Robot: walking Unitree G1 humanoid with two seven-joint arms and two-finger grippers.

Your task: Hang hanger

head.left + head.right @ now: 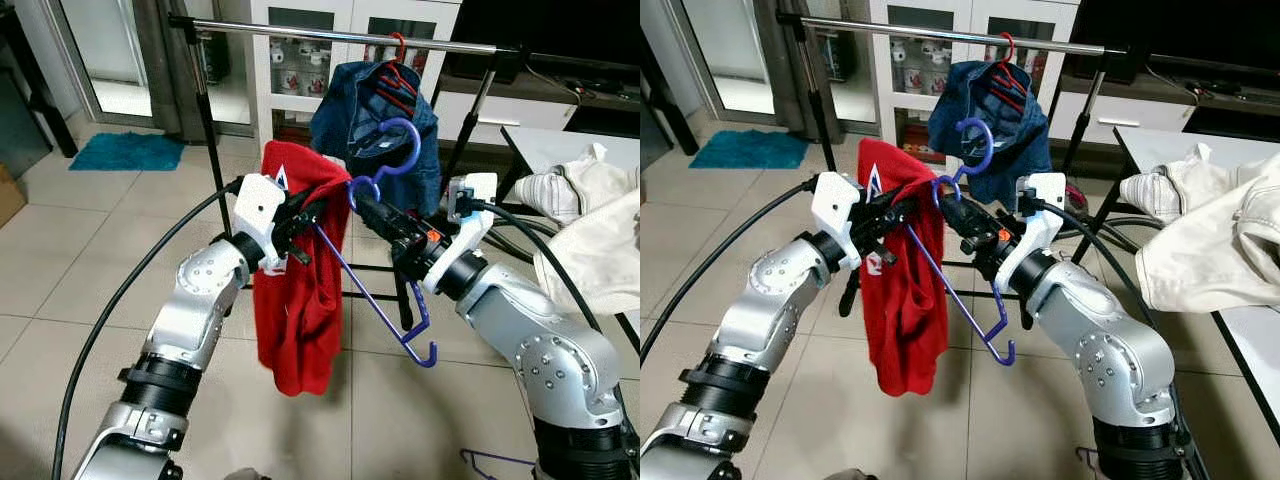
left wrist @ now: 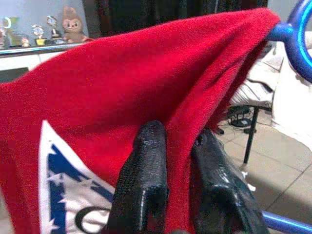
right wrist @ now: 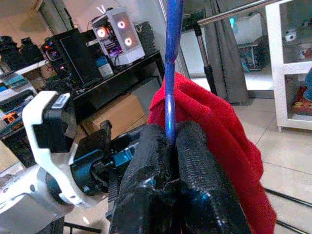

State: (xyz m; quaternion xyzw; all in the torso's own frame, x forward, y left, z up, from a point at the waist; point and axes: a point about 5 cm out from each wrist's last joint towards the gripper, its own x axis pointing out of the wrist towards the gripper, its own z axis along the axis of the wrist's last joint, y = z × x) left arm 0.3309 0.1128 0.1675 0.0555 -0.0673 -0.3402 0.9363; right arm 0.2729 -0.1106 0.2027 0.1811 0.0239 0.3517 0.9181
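A clothes rail (image 1: 340, 37) runs across the back, with a garment (image 1: 375, 125) hanging from it toward the right. In front of the rail, the left gripper (image 1: 305, 222) and right gripper (image 1: 365, 205) meet in the middle. Between them is a hanger (image 1: 385, 290), its hook up near the hung garment. A shirt (image 1: 300, 290) drapes from the hanger's left side, below the left gripper. A table (image 1: 550, 145) with piled clothes (image 1: 590, 220) stands at the right.

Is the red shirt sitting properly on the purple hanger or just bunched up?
Bunched. The red shirt droops in one clump from one end of the purple hanger; the hanger's other arm is bare and tilted down.
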